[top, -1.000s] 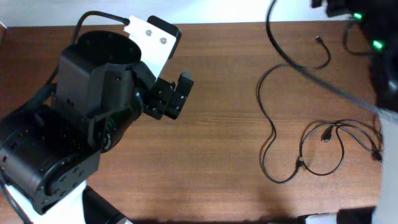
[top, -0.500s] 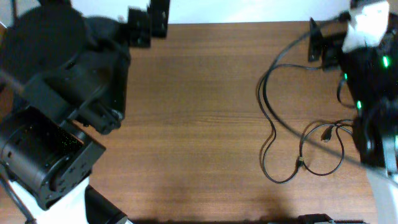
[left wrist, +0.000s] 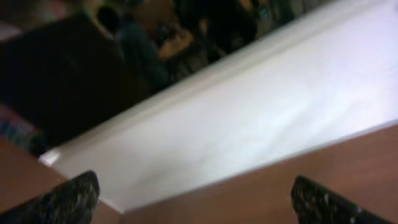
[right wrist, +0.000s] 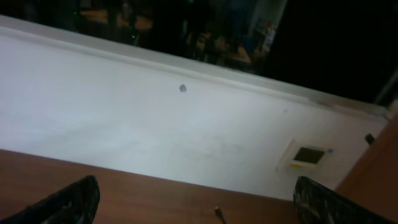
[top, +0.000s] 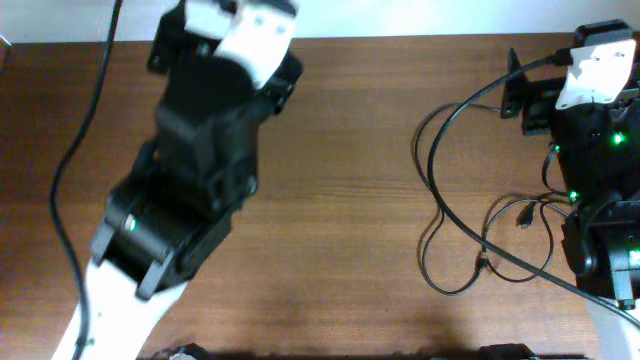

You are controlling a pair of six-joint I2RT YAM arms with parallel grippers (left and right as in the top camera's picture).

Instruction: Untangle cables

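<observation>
- No text, label, brand or number can be read in any view.
- A small plate (right wrist: 305,155) on the wall (right wrist: 155,124) is too blurred to show any marking.

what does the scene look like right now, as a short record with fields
table: brown wood
cables: thin black strands in overlapping loops, lying on the table's right half, not held
left gripper: open, empty, facing the white wall past the table edge
right gripper: open, empty, facing the wall too
</observation>
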